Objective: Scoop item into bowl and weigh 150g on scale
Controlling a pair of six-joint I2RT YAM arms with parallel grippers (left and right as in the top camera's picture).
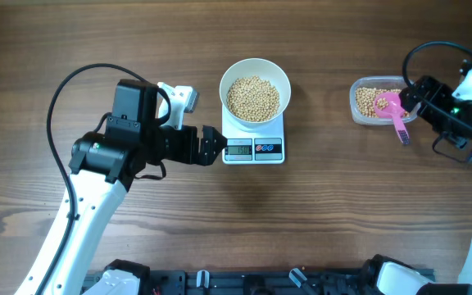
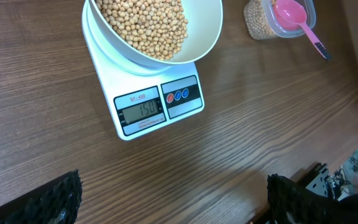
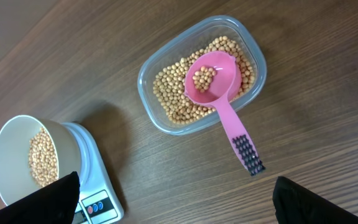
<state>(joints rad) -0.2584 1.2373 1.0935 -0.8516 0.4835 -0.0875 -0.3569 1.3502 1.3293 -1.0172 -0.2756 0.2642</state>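
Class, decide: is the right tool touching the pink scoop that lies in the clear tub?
Apart. In the right wrist view the pink scoop lies clear of the open right tool; a plain gap separates its handle from both fingers.

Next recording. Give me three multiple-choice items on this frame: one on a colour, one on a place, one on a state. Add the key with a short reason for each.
1. The scoop lying in the clear tub is:
A) blue
B) pink
C) green

2. The bowl stands:
A) beside the tub
B) on the scale
C) under the scoop

3. The right gripper is:
A) shut on the scoop's handle
B) shut on the tub's rim
C) open, holding nothing

Key:
1 B: the right wrist view shows a pink cup and stem, with a dark grip at the handle's end.
2 B: from overhead, the bowl covers the scale's platform behind the display.
3 C: its fingers sit far apart at the bottom corners of the right wrist view, and the scoop lies apart from them.
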